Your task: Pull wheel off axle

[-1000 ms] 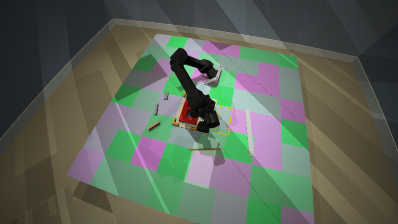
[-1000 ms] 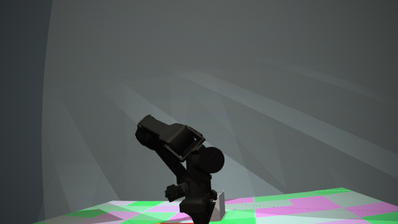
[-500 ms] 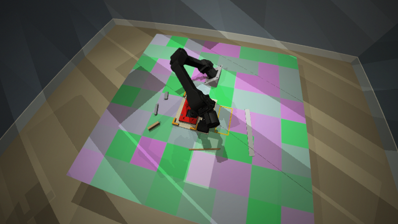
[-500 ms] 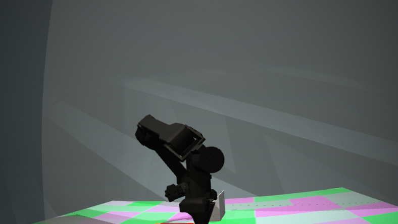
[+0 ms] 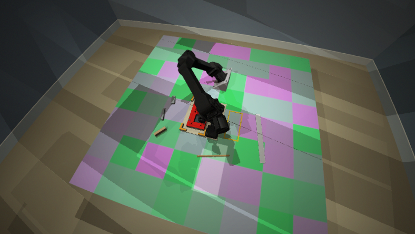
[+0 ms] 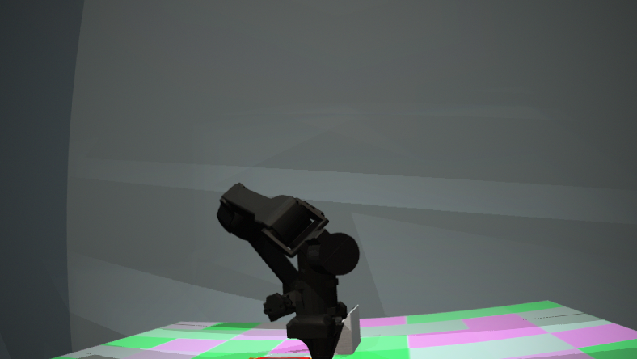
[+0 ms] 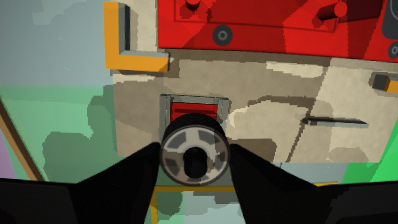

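Note:
The wheel (image 7: 176, 141), with a black tyre and a pale spoked face, sits around the dark upright axle (image 7: 195, 162) in the wrist view. Under it a small red block (image 7: 194, 108) shows in a grey bracket on the beige board (image 7: 240, 82). My gripper (image 7: 194, 150) is shut on the wheel, one fingertip touching each side. In the top view the arm hides the wheel and fingertips. The marked area, a yellow outline (image 5: 240, 126) (image 7: 210, 188), lies on the table just beyond the board's edge, right of the arm in the top view.
A red plate (image 5: 195, 127) (image 7: 275, 42) lies on the board between orange corner brackets (image 5: 182, 127) (image 7: 112, 37). A long pale strip (image 5: 260, 139) lies right of the marked area. A thin brown rod (image 5: 213, 156), a wooden block (image 5: 160, 131) and two grey pieces lie around the board.

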Controlling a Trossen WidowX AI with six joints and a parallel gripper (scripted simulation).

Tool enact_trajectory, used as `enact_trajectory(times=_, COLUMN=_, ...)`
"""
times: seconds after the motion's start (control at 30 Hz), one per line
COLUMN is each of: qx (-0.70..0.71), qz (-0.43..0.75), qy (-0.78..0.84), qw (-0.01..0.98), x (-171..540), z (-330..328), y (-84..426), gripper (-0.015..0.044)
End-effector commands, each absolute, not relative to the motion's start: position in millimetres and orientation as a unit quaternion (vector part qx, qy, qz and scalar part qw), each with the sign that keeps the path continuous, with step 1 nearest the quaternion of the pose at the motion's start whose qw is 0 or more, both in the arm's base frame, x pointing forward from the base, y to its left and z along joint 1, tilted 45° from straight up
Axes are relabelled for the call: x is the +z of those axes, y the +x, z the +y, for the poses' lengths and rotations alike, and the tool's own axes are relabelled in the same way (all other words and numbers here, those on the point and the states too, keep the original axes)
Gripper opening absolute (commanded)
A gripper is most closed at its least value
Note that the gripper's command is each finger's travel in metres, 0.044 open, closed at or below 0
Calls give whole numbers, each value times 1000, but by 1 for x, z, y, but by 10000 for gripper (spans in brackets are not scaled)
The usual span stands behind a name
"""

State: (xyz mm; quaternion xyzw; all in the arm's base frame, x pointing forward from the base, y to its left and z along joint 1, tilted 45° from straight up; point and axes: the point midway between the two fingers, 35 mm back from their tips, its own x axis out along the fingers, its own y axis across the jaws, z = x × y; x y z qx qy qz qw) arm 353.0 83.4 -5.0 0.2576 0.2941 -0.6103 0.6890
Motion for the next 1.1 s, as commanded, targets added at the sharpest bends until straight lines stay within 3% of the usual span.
enact_trajectory(times=0.0, qx=-610, qz=295, qy=259, qw=689, x=-4, z=86, y=353, gripper=0)
enact_trajectory(times=1.07, qx=-609, qz=295, qy=258, qw=690, x=4, z=94, y=352, gripper=0)
